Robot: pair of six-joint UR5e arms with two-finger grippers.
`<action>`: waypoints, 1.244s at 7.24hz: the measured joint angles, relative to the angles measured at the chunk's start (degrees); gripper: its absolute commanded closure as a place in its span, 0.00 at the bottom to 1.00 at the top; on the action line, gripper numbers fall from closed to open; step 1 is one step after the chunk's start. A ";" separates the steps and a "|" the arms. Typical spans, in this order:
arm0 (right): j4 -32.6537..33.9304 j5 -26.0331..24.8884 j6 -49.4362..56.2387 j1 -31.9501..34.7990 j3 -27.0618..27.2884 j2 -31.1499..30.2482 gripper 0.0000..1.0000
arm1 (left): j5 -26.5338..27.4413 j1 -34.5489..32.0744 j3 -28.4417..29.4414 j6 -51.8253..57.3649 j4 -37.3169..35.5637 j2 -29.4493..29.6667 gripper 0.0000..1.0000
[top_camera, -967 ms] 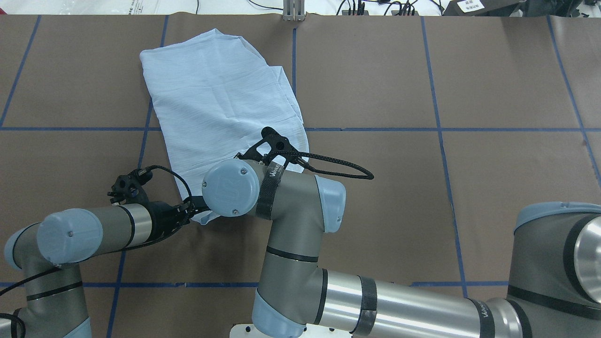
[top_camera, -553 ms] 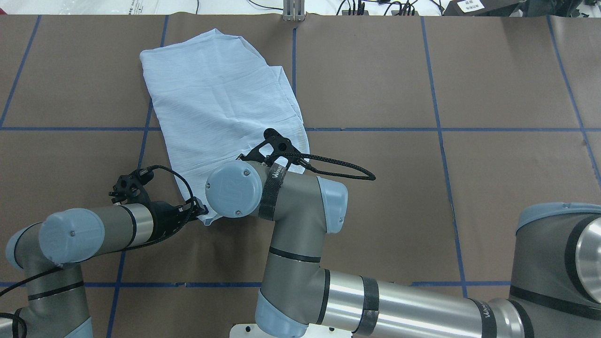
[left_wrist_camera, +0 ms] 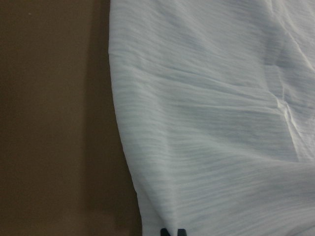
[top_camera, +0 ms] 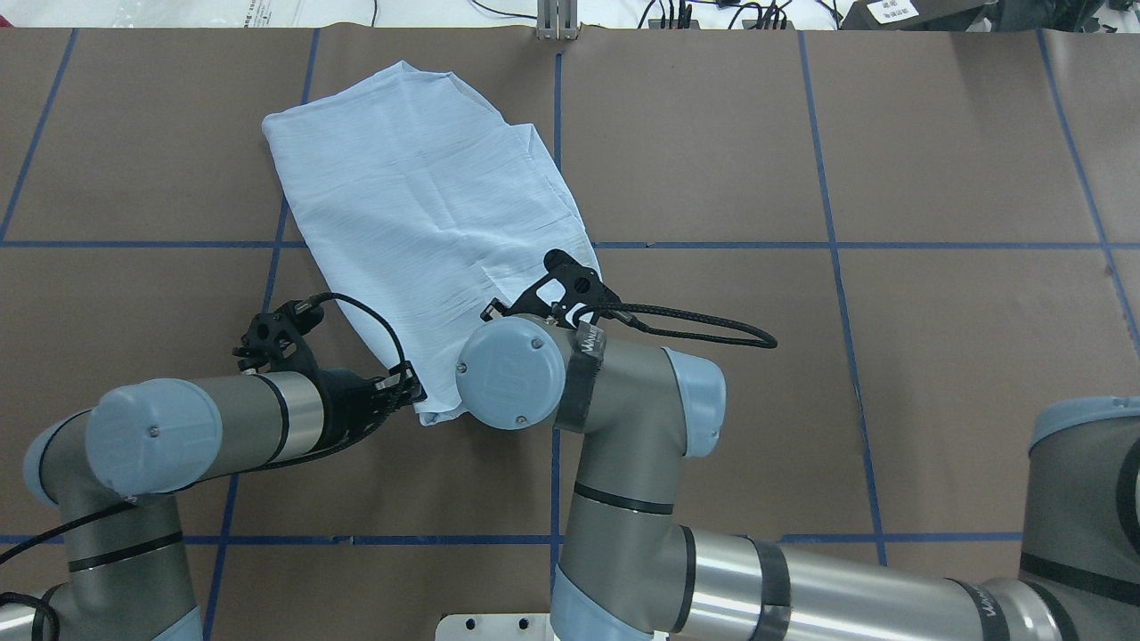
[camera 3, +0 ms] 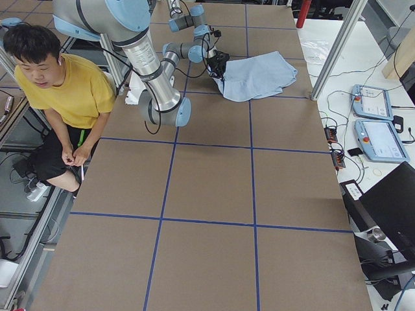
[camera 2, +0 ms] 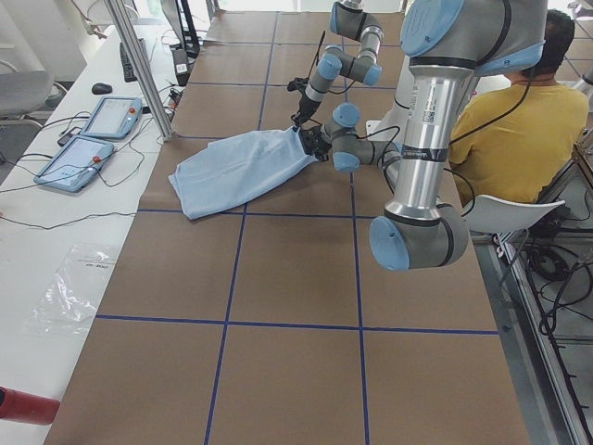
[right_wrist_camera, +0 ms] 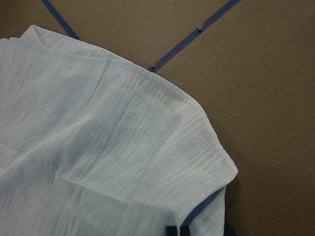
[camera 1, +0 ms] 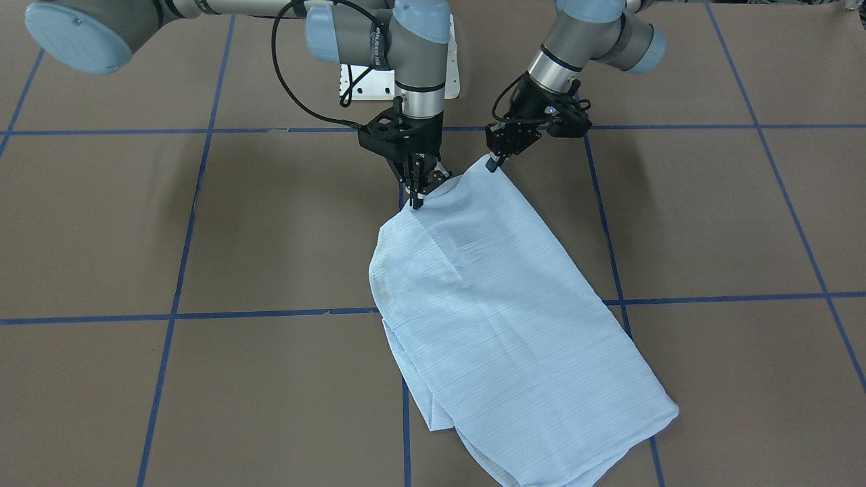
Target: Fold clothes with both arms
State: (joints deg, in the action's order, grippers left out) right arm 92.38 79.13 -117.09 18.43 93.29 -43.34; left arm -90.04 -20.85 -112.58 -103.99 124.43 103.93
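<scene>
The pale-blue striped shirt point(camera 1: 500, 311) lies folded into a long panel on the brown table, and it also shows in the overhead view point(top_camera: 427, 205). Both grippers hold its edge nearest the robot. My left gripper point(camera 1: 496, 162) is shut on one near corner and shows in the overhead view point(top_camera: 411, 394). My right gripper point(camera 1: 418, 197) is shut on the other near corner and lifts it slightly. In the overhead view it is hidden under its own wrist. Each wrist view shows cloth pinched between the fingertips point(left_wrist_camera: 172, 232) point(right_wrist_camera: 177, 230).
The brown table point(camera 1: 203, 237) is marked with a blue tape grid. The white pedestal base point(camera 1: 365, 84) stands behind the grippers. A person in a yellow shirt point(camera 3: 65, 84) sits beside the robot. Control tablets point(camera 2: 88, 139) lie beyond the table's far edge.
Both arms have moved to the right in the overhead view, pulling the shirt's near edge with them. The shirt's far end has barely shifted. My right gripper stays shut and my left gripper has now closed on the cloth.
</scene>
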 measured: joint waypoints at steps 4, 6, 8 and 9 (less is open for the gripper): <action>4.67 -3.86 1.21 -5.25 20.18 -10.72 1.00 | -1.48 3.71 -6.74 -0.52 -9.79 7.25 1.00; 12.26 -7.32 1.23 -9.63 28.47 -11.69 1.00 | -1.50 6.63 -12.14 -0.82 -12.92 7.31 1.00; 15.52 -9.00 1.56 -11.67 30.47 -11.36 1.00 | -1.59 7.71 -17.38 -0.91 -18.06 7.18 1.00; 15.40 -9.61 3.18 -11.45 28.86 -10.43 1.00 | -1.61 7.77 -18.02 -0.89 -19.13 7.00 1.00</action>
State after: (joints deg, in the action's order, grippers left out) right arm 107.78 69.52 -113.91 6.97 122.15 -53.77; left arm -91.65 -13.07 -130.60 -104.88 105.30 110.93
